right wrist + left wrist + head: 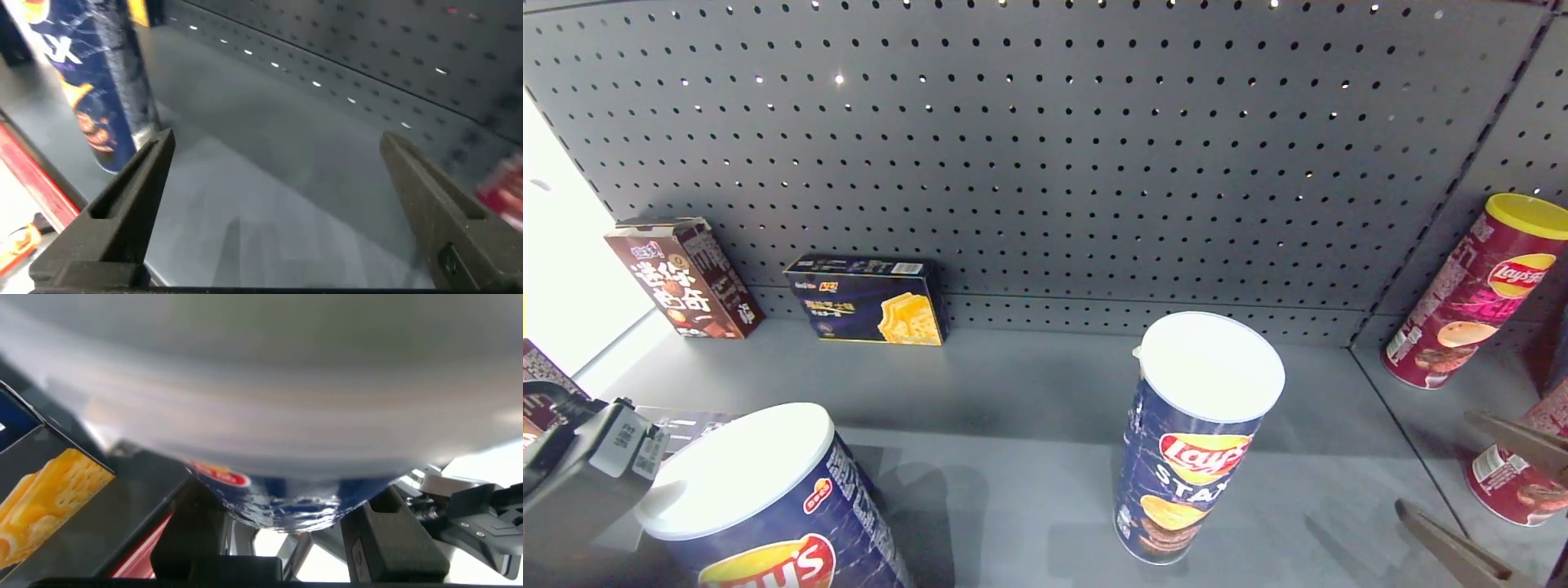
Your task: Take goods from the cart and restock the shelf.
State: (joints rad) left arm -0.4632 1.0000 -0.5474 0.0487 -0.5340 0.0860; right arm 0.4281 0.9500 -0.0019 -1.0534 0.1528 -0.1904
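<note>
As left end effector [290,539] grips it, can [760,498] seemingly upright

Shelf [1029,384] — matt grey metal, smooth; chip can [792,523] — glossy printed wrap, white plastic lid

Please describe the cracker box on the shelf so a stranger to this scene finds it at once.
Follow the perforated back wall down to the left rear of the shelf. Two boxes stand there; the cracker box is the right one. It is dark blue, low and wide, with yellow square crackers pictured, while the brown box beside it stands taller.
</note>
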